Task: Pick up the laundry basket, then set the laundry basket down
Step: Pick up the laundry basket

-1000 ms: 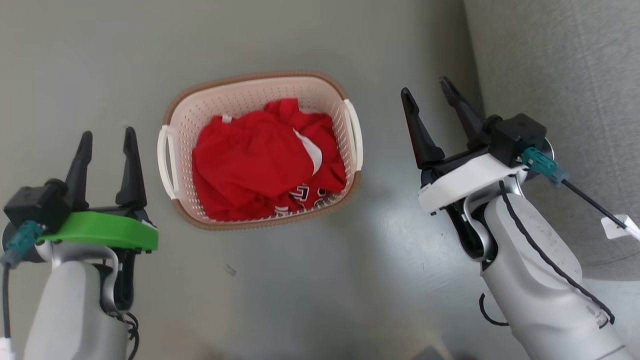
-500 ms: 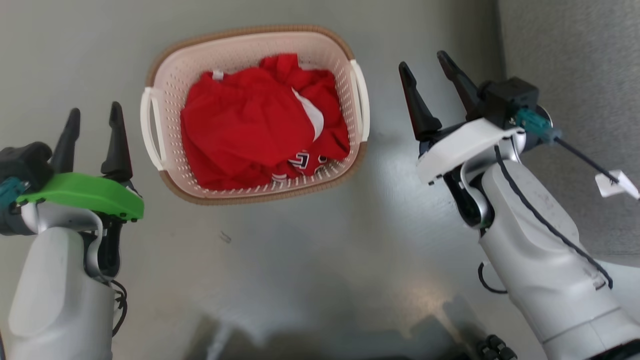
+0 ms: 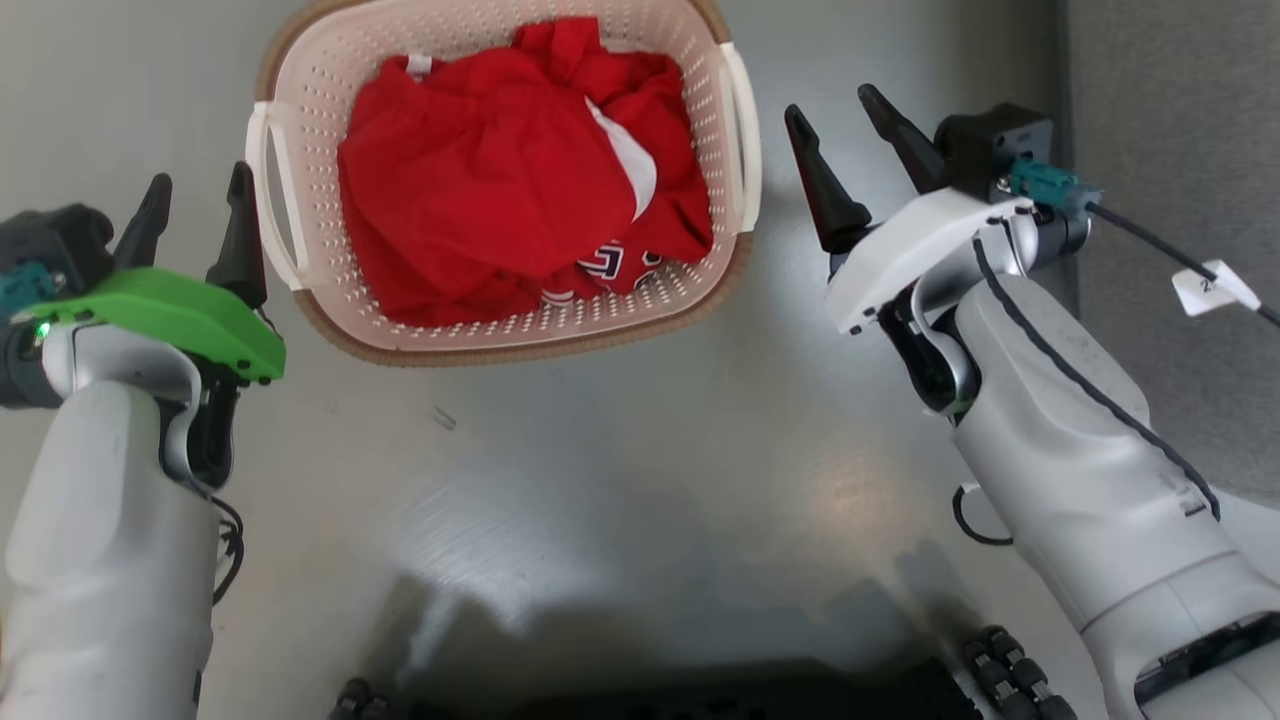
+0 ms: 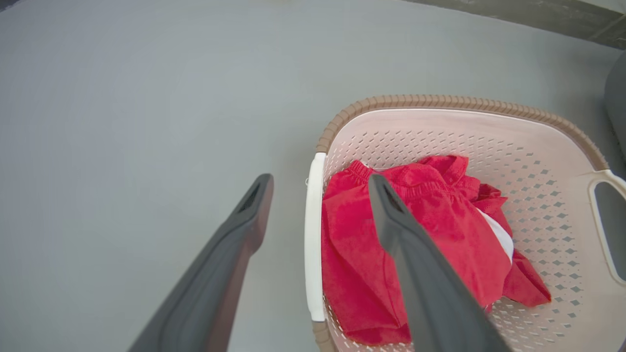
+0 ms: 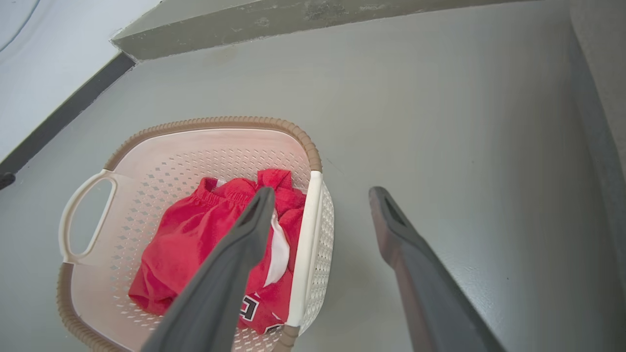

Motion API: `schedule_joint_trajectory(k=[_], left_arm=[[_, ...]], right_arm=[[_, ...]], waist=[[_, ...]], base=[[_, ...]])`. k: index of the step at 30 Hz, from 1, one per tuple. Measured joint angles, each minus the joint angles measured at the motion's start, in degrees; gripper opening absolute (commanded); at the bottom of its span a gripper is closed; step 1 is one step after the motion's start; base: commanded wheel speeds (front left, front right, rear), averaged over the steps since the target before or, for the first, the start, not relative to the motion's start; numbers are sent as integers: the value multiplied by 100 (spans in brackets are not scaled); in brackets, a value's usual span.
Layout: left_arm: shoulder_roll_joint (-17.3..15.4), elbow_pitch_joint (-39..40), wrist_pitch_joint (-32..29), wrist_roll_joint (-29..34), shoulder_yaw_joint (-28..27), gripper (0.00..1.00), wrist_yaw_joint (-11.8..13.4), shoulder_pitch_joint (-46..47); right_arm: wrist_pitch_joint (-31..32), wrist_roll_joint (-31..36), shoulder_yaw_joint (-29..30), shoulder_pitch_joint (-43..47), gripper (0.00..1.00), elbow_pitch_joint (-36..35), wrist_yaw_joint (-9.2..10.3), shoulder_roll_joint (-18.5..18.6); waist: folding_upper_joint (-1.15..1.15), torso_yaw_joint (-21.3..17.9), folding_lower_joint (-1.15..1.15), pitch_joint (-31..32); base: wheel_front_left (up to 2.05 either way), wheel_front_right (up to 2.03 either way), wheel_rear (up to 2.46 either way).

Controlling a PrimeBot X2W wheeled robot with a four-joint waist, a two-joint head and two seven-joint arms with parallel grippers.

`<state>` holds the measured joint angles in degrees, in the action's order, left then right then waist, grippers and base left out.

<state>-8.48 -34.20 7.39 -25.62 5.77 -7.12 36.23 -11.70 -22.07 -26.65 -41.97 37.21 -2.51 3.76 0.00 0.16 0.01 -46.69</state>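
Cream perforated plastic laundry basket (image 3: 470, 335) with brown woven rim sits upper centre of frame; left gripper (image 3: 200, 178) and right gripper (image 3: 830, 102), fingers spread, flank its white handles (image 3: 745, 140), seemingly readying a two-sided lift.

Head: above, looking steeply down.
Left wrist: close beside the laundry basket (image 4: 440, 142), left side.
Right wrist: right side, perhaps farther.
Shared: the laundry basket.

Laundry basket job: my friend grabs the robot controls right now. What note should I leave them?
Laundry basket: on the grey floor, red clothes inside.
Left claw: open, empty, beside the left handle.
Right claw: open, empty, beside the right handle.
Done: both claws lined up at the handles.
Left: grip, lift, set it down.
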Motion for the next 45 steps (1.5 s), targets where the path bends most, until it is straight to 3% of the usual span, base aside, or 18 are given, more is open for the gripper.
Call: schedule_joint_trajectory(k=[21, 45], left_arm=[[149, -1109, -439, -547, 768, 100, -1, 1114], [223, -1892, -658, -977, 1326, 100, -41, 1883]], right_arm=[[292, -675, -537, -1039, 100, 1187, -43, 9], [368, -1301, -1139, -1683, 100, 1745, 10, 22]], waist=[[0, 295, 0, -751], [0, 454, 0, -1308]], base=[[0, 0, 0], [0, 0, 0]])
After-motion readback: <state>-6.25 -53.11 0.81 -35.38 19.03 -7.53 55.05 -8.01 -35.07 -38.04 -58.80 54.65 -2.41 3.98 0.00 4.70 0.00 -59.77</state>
